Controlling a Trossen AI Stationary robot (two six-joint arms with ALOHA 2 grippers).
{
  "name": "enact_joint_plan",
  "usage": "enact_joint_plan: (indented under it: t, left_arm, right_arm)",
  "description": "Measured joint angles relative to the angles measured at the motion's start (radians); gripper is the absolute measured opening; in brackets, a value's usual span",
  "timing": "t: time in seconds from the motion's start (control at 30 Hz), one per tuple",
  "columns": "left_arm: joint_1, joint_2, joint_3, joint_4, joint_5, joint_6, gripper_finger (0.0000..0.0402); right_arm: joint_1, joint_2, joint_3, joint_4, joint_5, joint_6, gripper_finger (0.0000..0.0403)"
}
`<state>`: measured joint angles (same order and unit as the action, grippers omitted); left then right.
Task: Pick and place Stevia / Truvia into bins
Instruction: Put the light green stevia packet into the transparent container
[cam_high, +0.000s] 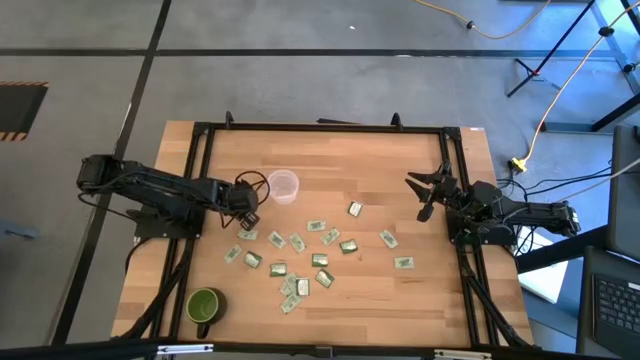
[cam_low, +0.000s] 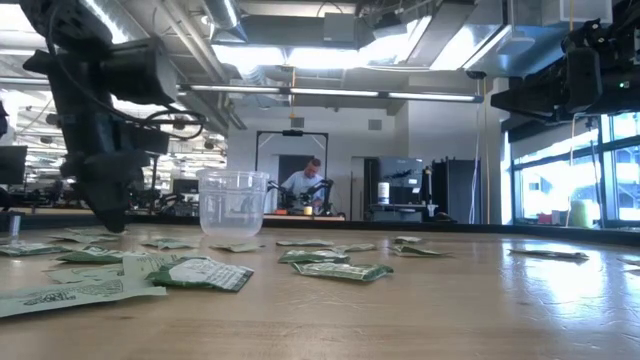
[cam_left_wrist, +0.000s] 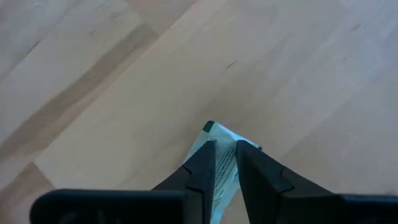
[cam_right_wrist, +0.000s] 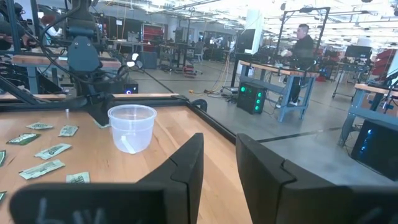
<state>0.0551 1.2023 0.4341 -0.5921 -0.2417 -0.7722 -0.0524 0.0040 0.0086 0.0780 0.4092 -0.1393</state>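
Many sachets (cam_high: 318, 260) dot the wooden table (cam_high: 400, 310), beside the cup (cam_high: 283, 186).

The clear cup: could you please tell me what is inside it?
The clear cup seems to hold one pale sachet leaning on its wall. Its base is hazy, so more could lie flat unseen.

My dark fingers (cam_left_wrist: 200, 171) pinch a green-and-white sachet (cam_left_wrist: 225, 163); clear whitish cup (cam_high: 283, 186), green mug (cam_high: 204, 306), pale wood table (cam_high: 400, 300).
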Motion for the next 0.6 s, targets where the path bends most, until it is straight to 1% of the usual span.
enact_joint_plan:
  t: [0.17, 0.43, 0.6]
  left_arm:
    - [-0.001, 0.038, 0.002, 0.01, -0.034, -0.009, 0.0054]
    - [-0.001, 0.014, -0.003, 0.008, -0.028, 0.006, 0.0007]
    - [0.0, -0.011, 0.014, -0.015, -0.008, 0.001, 0.0006]
  right_arm:
    - [0.0, 0.0, 0.0, 0.0, 0.0, 0.0, 0.0099]
    - [0.0, 0.0, 0.0, 0.0, 0.0, 0.0, 0.0099]
    - [0.0, 0.0, 0.0, 0.0, 0.0, 0.0, 0.0099]
